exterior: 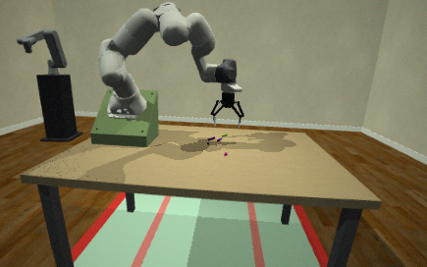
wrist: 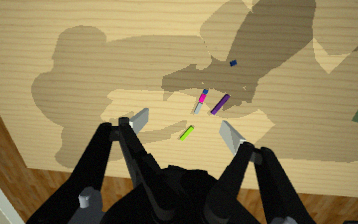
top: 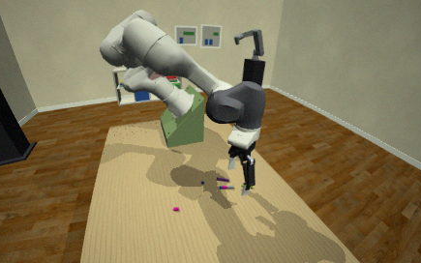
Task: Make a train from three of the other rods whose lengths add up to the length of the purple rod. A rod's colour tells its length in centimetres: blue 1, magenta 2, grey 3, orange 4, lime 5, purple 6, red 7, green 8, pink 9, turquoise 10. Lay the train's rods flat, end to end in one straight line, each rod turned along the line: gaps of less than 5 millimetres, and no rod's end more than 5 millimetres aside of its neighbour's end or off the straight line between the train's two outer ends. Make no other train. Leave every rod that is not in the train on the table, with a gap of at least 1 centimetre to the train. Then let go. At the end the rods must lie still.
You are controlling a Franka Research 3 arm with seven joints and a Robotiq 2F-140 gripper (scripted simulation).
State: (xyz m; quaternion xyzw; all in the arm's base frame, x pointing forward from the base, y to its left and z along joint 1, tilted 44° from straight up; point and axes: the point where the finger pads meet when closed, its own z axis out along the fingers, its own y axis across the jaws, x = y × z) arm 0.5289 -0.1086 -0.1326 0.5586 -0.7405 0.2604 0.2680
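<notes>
My gripper is open and empty, hanging above the table; it also shows in the top view and the exterior view. Straight below it, between the fingertips, lies the lime rod. Just beyond lie a small blue rod, a magenta rod and a grey rod, end to end in one line. The purple rod lies beside that line, a short gap away. A second blue rod lies alone farther on. A second magenta rod lies alone toward the table's middle.
The arm's green base block stands at the table's far end. The table's edge runs close behind the gripper in the wrist view. A black pedestal stands on the floor off the table.
</notes>
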